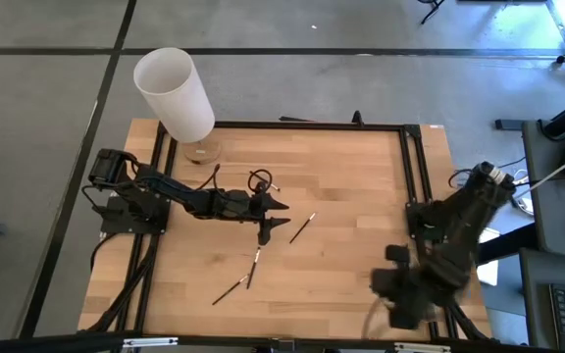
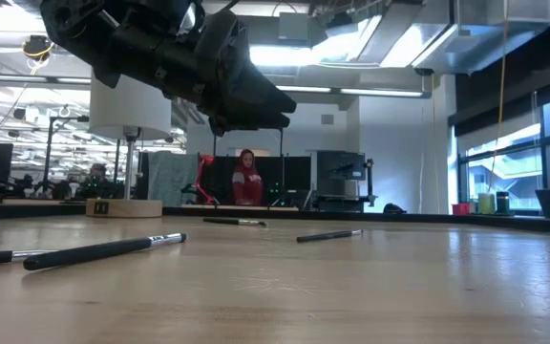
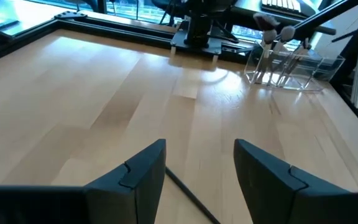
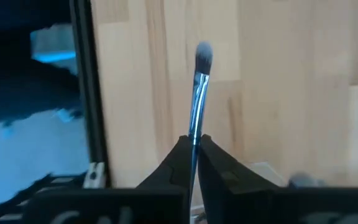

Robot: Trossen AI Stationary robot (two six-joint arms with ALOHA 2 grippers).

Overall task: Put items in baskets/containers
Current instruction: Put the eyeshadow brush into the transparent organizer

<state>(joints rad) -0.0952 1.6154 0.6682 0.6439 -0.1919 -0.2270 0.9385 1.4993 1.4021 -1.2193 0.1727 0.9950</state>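
While the left gripper (image 3: 194, 180) hovers spread over a thin black-handled brush (image 3: 188, 199), the right gripper (image 4: 193, 163) pinches a silver-ferruled brush (image 4: 199, 87).

My left gripper (image 1: 271, 218) hangs over the middle of the table (image 1: 351, 265), fingers apart, above one brush (image 3: 188, 198) lying on the wood. Another brush (image 1: 301, 228) lies just to its right, and two more (image 1: 241, 278) lie nearer the front edge. The lamp (image 1: 177, 96) stands at the back left corner. My right gripper (image 4: 193, 163) is at the front right, pinching a brush (image 4: 200, 81). The clear holder (image 3: 294, 66) with brushes in it stands near the right arm's base.
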